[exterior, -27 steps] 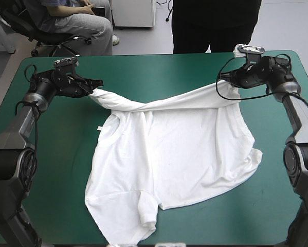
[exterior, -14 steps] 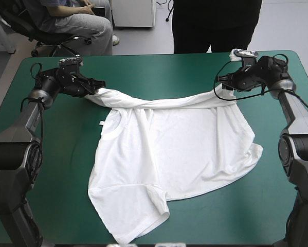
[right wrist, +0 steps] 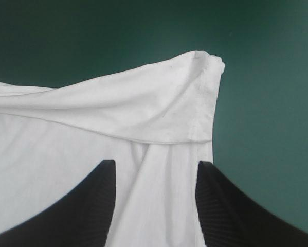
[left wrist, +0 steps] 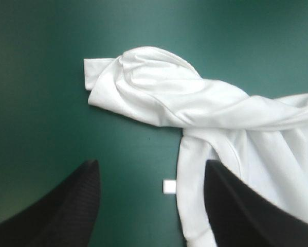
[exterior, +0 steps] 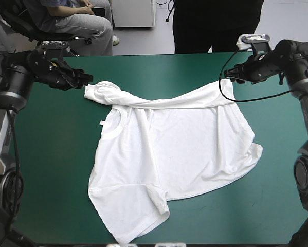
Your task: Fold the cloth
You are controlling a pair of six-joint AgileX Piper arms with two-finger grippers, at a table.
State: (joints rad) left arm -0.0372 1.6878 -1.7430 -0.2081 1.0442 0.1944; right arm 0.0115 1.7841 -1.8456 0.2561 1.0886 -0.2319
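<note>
The T-shirt (exterior: pixel 169 149) lies spread on the table (exterior: pixel 51 154), its far edge folded over. The left gripper (left wrist: pixel 151 163) and the right gripper (right wrist: pixel 155 163) both stand wide apart and empty, each above a far corner of the T-shirt.

The T-shirt (exterior: pixel 174 144) is plain white cloth, a thin soft knit, totally matt, creased all over, with a stitched hem along the edge. The worktop (exterior: pixel 51 154) cover is teal-green, smooth and matt, barely any sheen. The 2 black fingers (right wrist: pixel 220 206) on the right end effector (right wrist: pixel 156 164) and on the left end effector (left wrist: pixel 151 167) look matt with a fine ribbed grain.
</note>
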